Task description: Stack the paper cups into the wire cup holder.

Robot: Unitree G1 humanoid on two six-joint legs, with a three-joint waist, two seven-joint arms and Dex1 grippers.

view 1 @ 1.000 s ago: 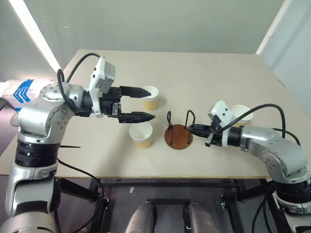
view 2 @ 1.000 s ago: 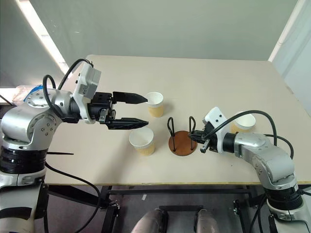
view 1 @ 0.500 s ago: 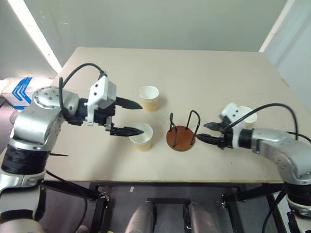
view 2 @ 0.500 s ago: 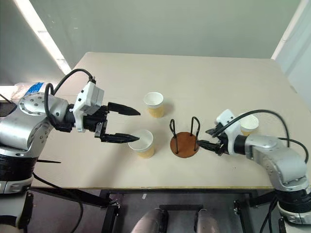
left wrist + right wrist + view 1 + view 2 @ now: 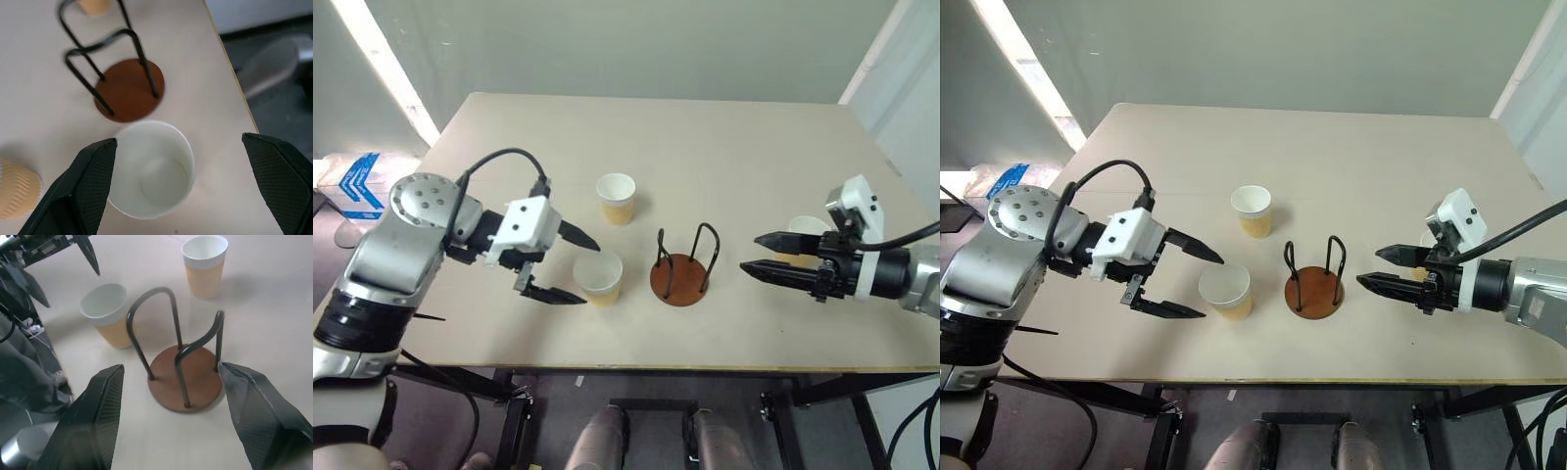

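While the wire cup holder (image 5: 682,266) stands empty near the front middle of the table (image 5: 724,147), all three paper cups sit upright on the tabletop around it. The nearest cup (image 5: 598,276) is just to the holder's left, apart from its brown base. A second cup (image 5: 616,197) stands behind and to the left of the holder, farther off. The third cup (image 5: 803,233) is to the holder's right, partly hidden behind the right gripper.

The left gripper (image 5: 574,265) has its fingers spread wide, one on each side of the nearest cup; they are not pressing it, and whether they touch it cannot be told. The right gripper (image 5: 754,253) points at the holder from the right, fingers parted and holding nothing, its tips short of the wire loops.
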